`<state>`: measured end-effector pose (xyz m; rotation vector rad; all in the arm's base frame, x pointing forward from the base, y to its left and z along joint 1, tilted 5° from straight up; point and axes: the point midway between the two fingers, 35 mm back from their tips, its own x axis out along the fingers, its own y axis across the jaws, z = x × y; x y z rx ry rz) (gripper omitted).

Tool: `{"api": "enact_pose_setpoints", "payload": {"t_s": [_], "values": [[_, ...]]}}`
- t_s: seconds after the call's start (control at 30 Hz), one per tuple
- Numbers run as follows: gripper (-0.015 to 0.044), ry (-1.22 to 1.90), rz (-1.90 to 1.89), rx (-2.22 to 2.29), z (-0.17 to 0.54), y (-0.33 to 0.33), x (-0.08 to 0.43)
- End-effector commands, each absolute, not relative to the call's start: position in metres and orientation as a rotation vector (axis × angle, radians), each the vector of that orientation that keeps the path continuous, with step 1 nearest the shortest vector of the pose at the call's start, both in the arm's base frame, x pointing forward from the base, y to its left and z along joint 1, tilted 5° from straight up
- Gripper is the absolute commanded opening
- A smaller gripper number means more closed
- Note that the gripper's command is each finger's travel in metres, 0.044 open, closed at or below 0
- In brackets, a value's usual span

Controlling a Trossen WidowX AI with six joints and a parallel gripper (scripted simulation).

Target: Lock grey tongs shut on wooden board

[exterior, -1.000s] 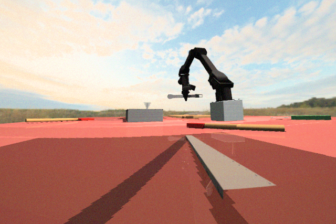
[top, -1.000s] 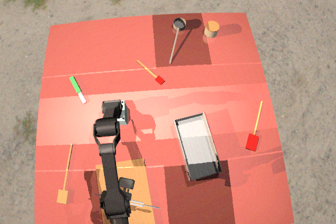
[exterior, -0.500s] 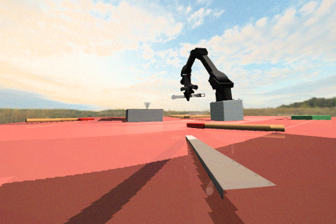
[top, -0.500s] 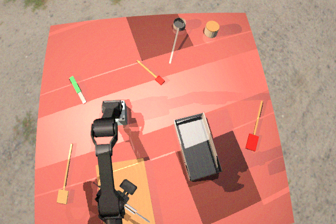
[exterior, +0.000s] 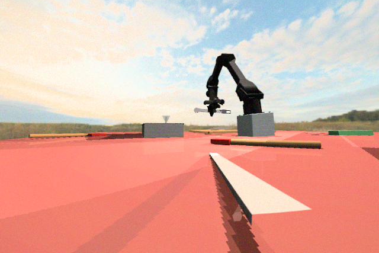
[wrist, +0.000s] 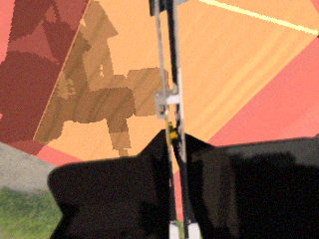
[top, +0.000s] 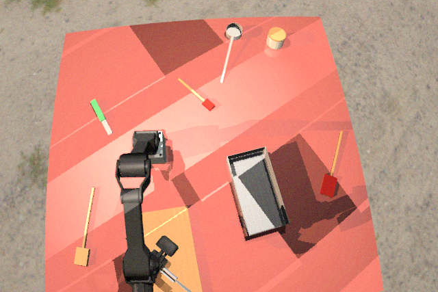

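My gripper (exterior: 211,113) (wrist: 168,133) is shut on the grey tongs (top: 169,274) (exterior: 200,110) (wrist: 173,100) and holds them in the air, roughly level in the exterior view. In the wrist view their two long arms run close together, nearly parallel, with a narrow gap; a dark block is at the upper end and pale ends are at the bottom. Whether the lock has caught does not show. The wooden board (top: 176,232) (wrist: 224,75) lies below, partly hidden by the arm. The roasting tin (top: 275,182) (exterior: 163,130) stands apart from the tongs, with nothing across it.
A ladle (top: 226,59) and a round pot (top: 276,38) stand at the back. A small red-headed tool (top: 208,104), a larger one (top: 328,184), a tan-headed tool (top: 81,256) and a green-and-white piece (top: 98,109) lie around the table.
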<state>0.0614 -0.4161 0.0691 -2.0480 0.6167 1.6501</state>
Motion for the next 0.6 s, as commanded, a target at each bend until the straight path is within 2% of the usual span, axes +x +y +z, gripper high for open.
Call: {"api": "enact_pose_setpoints", "payload": {"t_s": [0.0, 0.57], "values": [[-0.015, 0.688, 1.528, -2.129, 0.072, -0.423, 0.06], [-0.015, 0.84, 1.052, -2.427, 0.07, -0.436, 0.052]]}}
